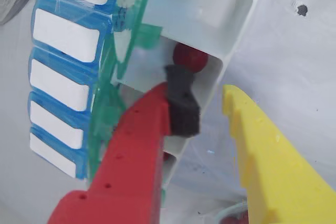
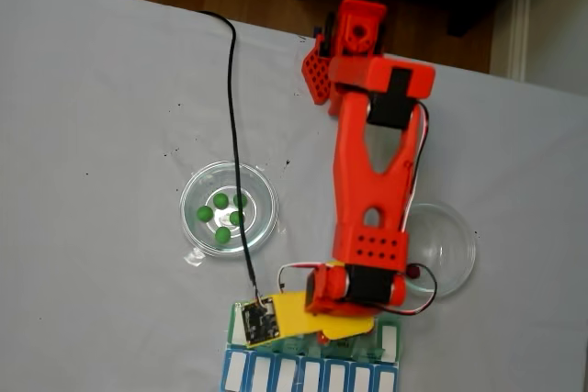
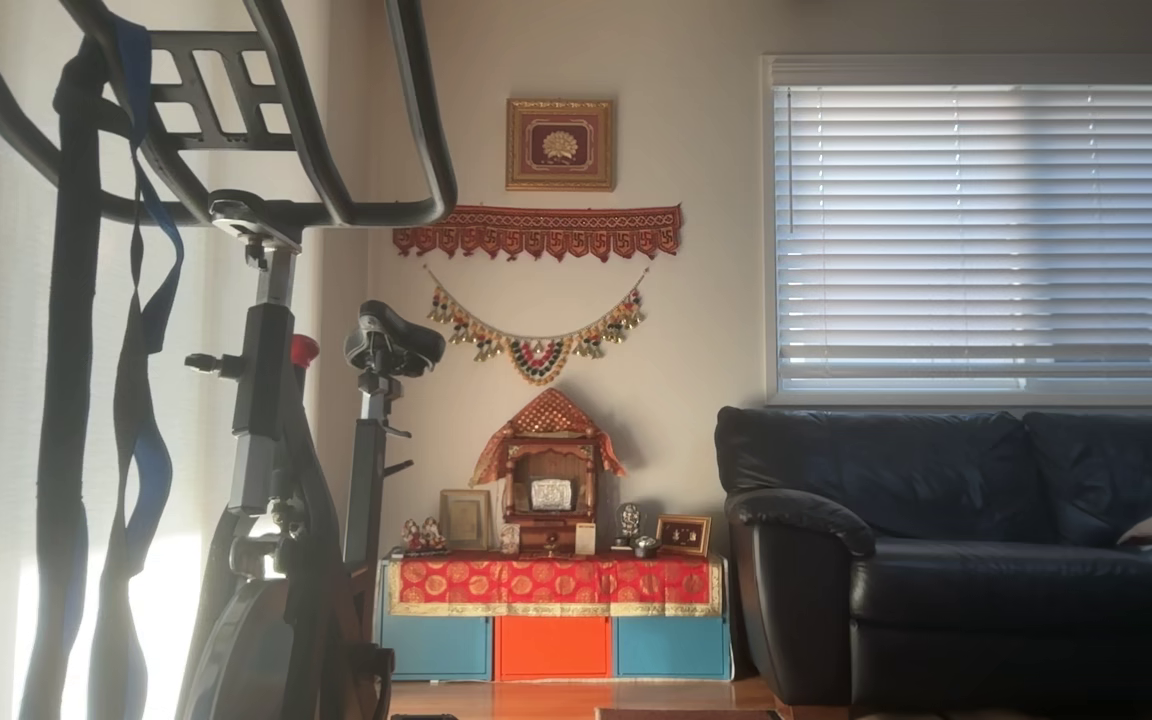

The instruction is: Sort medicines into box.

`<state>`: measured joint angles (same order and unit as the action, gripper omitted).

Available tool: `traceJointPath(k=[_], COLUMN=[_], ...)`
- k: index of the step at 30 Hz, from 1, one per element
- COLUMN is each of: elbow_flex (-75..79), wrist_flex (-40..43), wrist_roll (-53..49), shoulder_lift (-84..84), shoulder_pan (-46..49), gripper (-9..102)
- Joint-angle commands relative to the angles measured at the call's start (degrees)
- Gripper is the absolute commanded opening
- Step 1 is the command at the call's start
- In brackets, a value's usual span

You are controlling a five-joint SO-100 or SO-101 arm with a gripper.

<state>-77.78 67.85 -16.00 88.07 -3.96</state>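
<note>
In the wrist view my gripper (image 1: 206,100) is open over the box (image 1: 239,11), whose green lids (image 1: 123,40) stand up. The red finger's black pad (image 1: 182,103) reaches into a white compartment, and the yellow finger (image 1: 262,145) hangs outside the box wall. One dark red medicine (image 1: 190,56) lies loose in that compartment just past the pad. In the fixed view the gripper (image 2: 331,332) sits above the box (image 2: 393,337) at the table's near edge. Several green medicines (image 2: 222,216) lie in the left clear dish (image 2: 195,192). One red medicine (image 2: 415,271) rests in the right dish (image 2: 455,245).
The blue-lidded row (image 1: 63,40) lies against the box, closed, also at the bottom edge of the fixed view (image 2: 303,375). A black cable (image 2: 232,135) crosses the left dish to the wrist camera. The other view shows a room with an exercise bike (image 3: 266,400) and a sofa (image 3: 966,550).
</note>
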Motion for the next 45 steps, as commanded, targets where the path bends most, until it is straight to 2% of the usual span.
traceJointPath(k=[1, 5, 9, 22, 35, 45], elbow_flex=[0.5, 4.0, 3.4, -7.3, -11.9, -16.4], wrist_flex=[1.8, 10.1, 14.5, 13.6, 8.5, 6.2], wrist_roll=[0.7, 2.5, 1.2, 9.0, 20.4, 23.5], shoulder_lift=[11.3, 15.6, 19.2, 28.6, 27.1, 26.3], shoulder_pan=[-1.7, -2.8, -5.2, -17.1, -21.5, -25.0], gripper=[2, 2, 2, 2, 2, 2])
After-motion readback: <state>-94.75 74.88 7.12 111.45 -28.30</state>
